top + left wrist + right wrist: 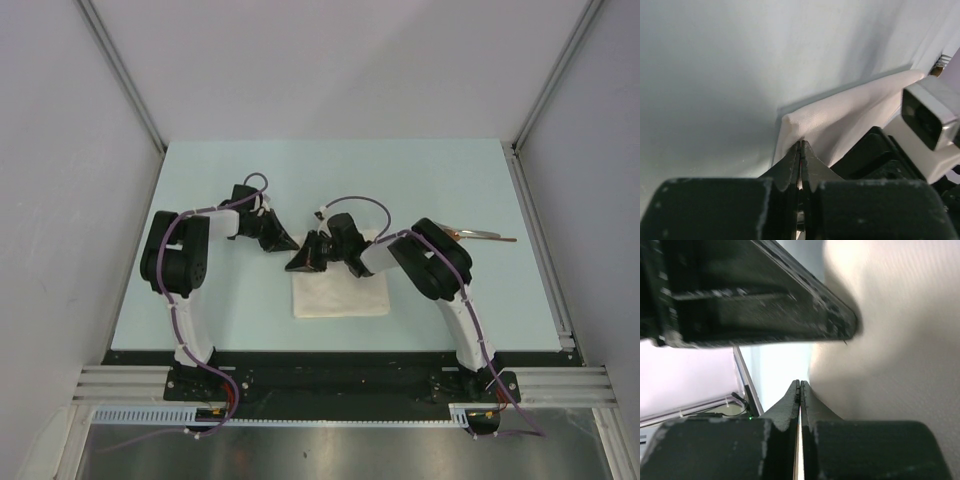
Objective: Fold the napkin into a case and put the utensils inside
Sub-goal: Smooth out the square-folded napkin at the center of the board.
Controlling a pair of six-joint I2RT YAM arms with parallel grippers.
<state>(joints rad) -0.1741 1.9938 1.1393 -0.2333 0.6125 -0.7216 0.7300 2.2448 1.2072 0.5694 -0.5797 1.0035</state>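
**A:** We begin at the left gripper (800, 145). What do we see of its two black fingers (787, 167)?

**B:** In its own wrist view they are pressed together, with only a thin light line between them. Their tips stand at the rounded corner of the soft, thin white napkin (840, 112). We cannot tell whether a layer of it is caught between them.

**A:** And the right gripper (799, 384)?

**B:** It is clenched too. Its fingers meet tip to tip, just at the edge of the napkin (900, 340), which fills the right side of that view. Here also we cannot tell if anything is pinched.

**A:** How do the two stand to each other?

**B:** From above, the left gripper (291, 243) points to the right and the right gripper (293, 266) points to the left. Their tips are near each other, at the far left corner of the napkin (345, 295). In the left wrist view we see the white camera box (930, 115) of the right arm just beside.

**A:** Where does the napkin lie?

**B:** On the pale green table (420, 180), near the middle, between the two arms. It shows as a white rectangle, and the right gripper hides its far part.

**A:** And the utensils?

**B:** The silver metal fork and the brown wooden spoon lie on the table to the right, beyond the right arm. They are well apart from the napkin and from both grippers.
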